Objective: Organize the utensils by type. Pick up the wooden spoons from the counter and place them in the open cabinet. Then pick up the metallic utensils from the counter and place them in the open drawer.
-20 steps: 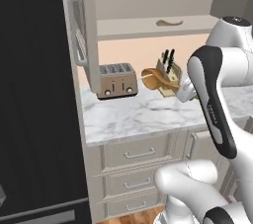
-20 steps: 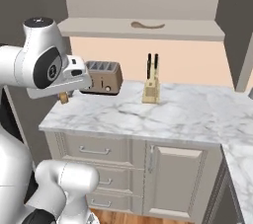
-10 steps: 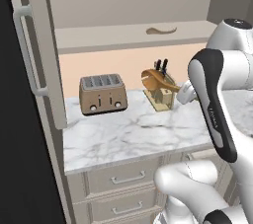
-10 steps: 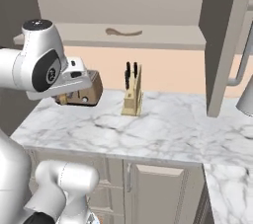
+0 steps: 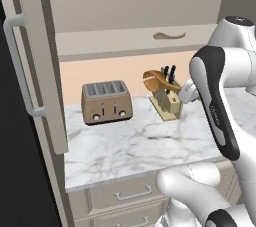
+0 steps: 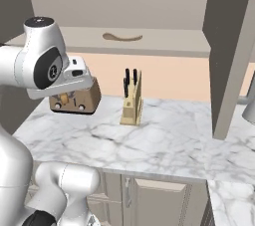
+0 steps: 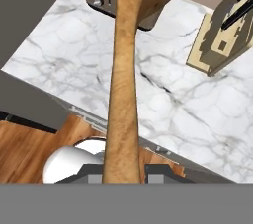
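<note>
I have the claw (image 7: 123, 169) pinched nearly closed on the handle of a wooden spoon (image 5: 159, 81) — orange-brown, long straight handle, round bowl at the far end — held in the air above the marble counter (image 5: 150, 143), in front of the knife block (image 5: 167, 102).

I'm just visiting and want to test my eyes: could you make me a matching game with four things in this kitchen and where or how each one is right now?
Things:
1. wooden spoon
2. toaster
3. knife block
4. cabinet door

States:
A. swung open, with a long bar handle
B. standing on the counter, black handles sticking out of the top
C. held in the gripper, up above the counter
D. sitting on the counter by the wall, four slots on top

Pairs: 1-C, 2-D, 3-B, 4-A
</note>
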{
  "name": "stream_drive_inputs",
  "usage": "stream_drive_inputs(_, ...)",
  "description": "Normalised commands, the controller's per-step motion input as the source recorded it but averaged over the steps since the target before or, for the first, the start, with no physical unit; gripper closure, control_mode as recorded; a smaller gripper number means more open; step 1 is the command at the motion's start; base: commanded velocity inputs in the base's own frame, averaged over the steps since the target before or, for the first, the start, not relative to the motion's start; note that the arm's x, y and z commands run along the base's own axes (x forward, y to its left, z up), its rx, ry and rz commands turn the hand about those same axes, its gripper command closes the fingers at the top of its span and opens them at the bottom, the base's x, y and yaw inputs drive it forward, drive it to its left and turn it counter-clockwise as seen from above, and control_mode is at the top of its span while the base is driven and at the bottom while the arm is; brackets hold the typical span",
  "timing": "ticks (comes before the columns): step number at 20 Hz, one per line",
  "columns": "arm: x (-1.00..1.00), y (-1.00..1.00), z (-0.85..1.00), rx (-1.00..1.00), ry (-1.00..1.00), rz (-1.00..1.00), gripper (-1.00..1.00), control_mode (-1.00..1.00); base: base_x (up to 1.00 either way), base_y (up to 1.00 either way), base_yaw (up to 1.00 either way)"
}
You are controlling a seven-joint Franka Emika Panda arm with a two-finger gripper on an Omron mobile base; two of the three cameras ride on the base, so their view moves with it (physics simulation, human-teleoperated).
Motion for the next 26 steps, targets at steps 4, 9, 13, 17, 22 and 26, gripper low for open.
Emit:
stream_drive_inputs(4,0.0,0.0,0.0,0.0,0.0,0.0,1.0,1.0,0.0,0.0,0.0)
stream_drive_inputs(9,0.0,0.0,0.0,0.0,0.0,0.0,1.0,1.0,0.0,0.0,0.0)
stream_drive_inputs(13,0.0,0.0,0.0,0.0,0.0,0.02,1.0,-1.0,0.0,0.0,0.04)
stream_drive_inputs(17,-0.09,0.0,0.02,0.0,-0.01,0.12,1.0,-1.0,0.0,0.0,0.0)
stream_drive_inputs(22,-0.21,0.0,0.14,0.0,0.0,0.09,1.0,-1.0,0.0,0.0,0.0)
stream_drive_inputs(26,-0.18,0.0,0.24,0.0,0.0,0.05,1.0,-1.0,0.0,0.0,0.0)
